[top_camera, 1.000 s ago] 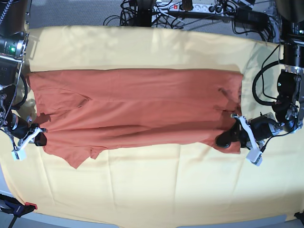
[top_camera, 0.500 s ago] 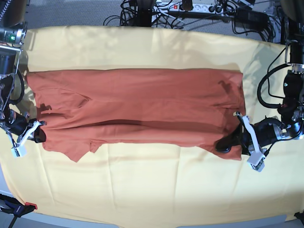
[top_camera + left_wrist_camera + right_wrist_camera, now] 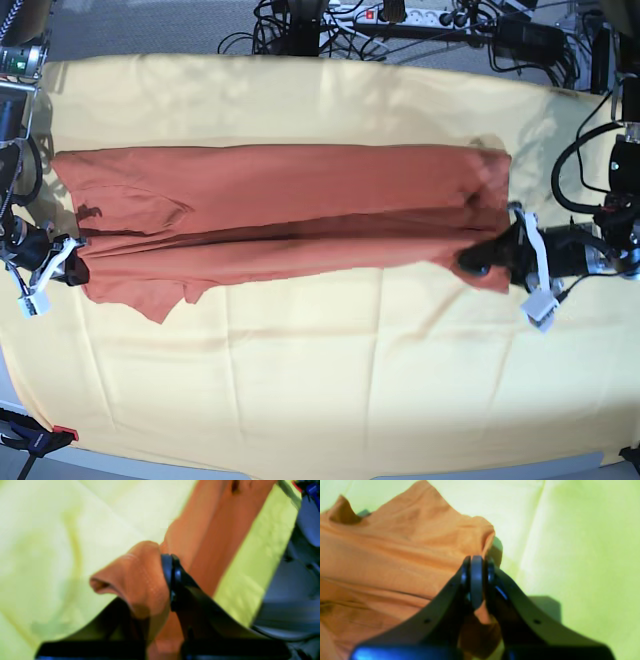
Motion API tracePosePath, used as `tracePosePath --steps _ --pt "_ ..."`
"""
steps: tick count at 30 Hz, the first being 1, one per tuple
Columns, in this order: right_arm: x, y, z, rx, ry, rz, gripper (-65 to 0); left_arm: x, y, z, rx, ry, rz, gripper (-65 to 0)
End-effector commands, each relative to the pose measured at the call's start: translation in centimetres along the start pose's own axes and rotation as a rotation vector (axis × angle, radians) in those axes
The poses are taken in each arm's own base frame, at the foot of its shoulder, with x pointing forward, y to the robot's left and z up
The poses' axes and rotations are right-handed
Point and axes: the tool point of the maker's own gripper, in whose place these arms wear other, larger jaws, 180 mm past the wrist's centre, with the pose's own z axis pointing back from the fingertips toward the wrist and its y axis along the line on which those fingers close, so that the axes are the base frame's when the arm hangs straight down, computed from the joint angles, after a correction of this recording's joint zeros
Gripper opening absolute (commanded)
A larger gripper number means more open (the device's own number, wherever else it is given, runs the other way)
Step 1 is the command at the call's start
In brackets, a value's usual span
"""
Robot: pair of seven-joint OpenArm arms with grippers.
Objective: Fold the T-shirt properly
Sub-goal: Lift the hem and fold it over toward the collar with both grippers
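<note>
T-shirt (image 3: 290, 215) lies stretched lengthwise across the pale yellow cloth (image 3: 330, 390), upper half of the base view, long axis side to side, a dark fold line running along its middle. Left gripper (image 3: 478, 262), on that view's right, is at the shirt's lower right corner; right gripper (image 3: 72, 270), on the view's left, is at the lower left edge. Left wrist view, blurred: left gripper (image 3: 160, 585) has its black fingers (image 3: 175, 580) pressed together on a bunched, stitched edge of the T-shirt (image 3: 140, 580), fabric curling up and over one finger; more of the shirt runs away toward the top of the frame, yellow cloth (image 3: 50, 542) on both sides. Right wrist view: right gripper (image 3: 476, 582) has its fingers (image 3: 477, 580) closed with no gap showing, orange fabric pinched between and hanging below them; T-shirt (image 3: 395, 560) spreads to the left in soft ridges, yellow cloth (image 3: 570, 542) to the right. Black cables (image 3: 400, 20) and a power strip sit beyond the far edge of the cloth in the base view. A red-tipped clamp (image 3: 40, 437) grips the cloth's lower left corner.
</note>
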Motion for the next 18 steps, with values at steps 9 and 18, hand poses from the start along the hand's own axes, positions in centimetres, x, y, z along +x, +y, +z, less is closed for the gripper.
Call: tracePosePath --steps 9,18 --pt "2.3 -1.1 1.0 -0.024 -0.048 0.022 -65.0 -3.4 -1.5 0.0 -0.050 0.083 0.054 -65.0" --pt "4.4 -0.7 1.5 0.007 -0.124 -0.002 -20.0 -5.3 -2.1 -0.3 -0.065 0.113 0.092 -38.7"
